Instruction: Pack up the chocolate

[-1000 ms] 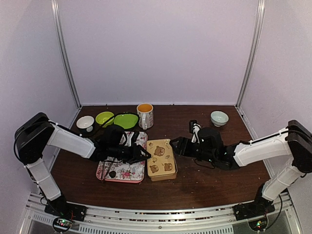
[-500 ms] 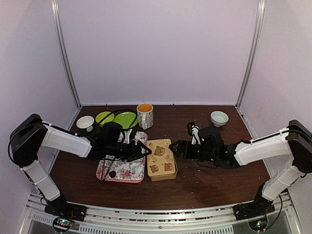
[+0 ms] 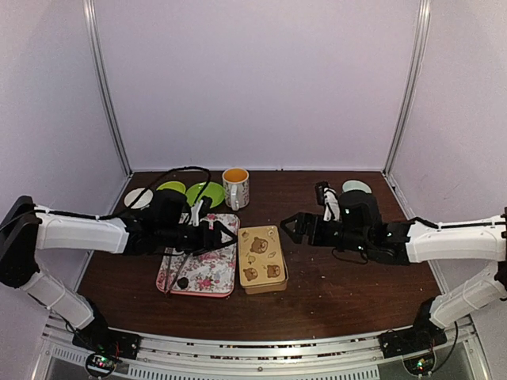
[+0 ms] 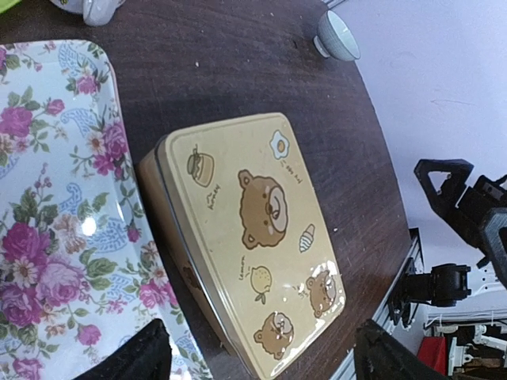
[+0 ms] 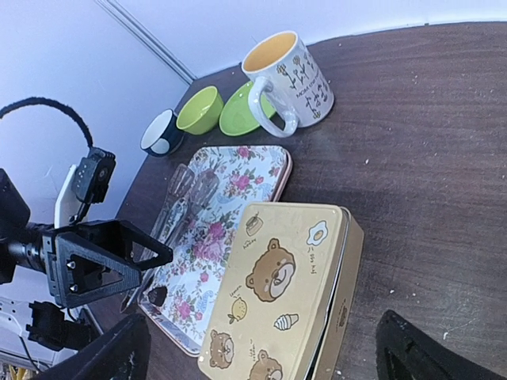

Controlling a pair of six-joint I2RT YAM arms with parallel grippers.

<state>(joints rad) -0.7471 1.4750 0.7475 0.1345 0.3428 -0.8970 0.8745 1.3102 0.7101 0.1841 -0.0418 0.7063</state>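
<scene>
- at the near edge, both bases are bolted down. arm poses?
- left arm (image 3: pixel 79 231) runs low and almost flat, reaching right over the floral tray (image 3: pixel 207 275). left gripper (image 3: pixel 227 236) is above the tray's right side, pointing at the tin (image 3: pixel 262 258). its fingers are spread wide with nothing between them.
- right side?
- right arm (image 3: pixel 451 240) is stretched low the same way from the other side. right gripper (image 3: pixel 287 228) hangs just off the tin's far right corner, aimed left. its jaws are also wide apart and empty.
- chocolate?
- chocolate (image 3: pixel 183 282) is a small dark lump on the floral tray, near its front left corner. it's well apart from both grippers.
- tin?
- lid on, bear print up, just beside the tray's right edge. can't tell if they touch.
- surface further back?
- dark brown wood table (image 3: pixel 341 289). behind the tray are a mug (image 3: pixel 235 187) with a yellow inside, a green bowl, a green plate and a blue-and-white bowl (image 3: pixel 139 198) at far left. a pale bowl (image 3: pixel 356 186) sits far right, behind the right wrist.
- room?
- plain pale walls on three sides, metal uprights (image 3: pixel 107 87) at the back corners. a black cable (image 3: pixel 178 170) loops above the left wrist.
</scene>
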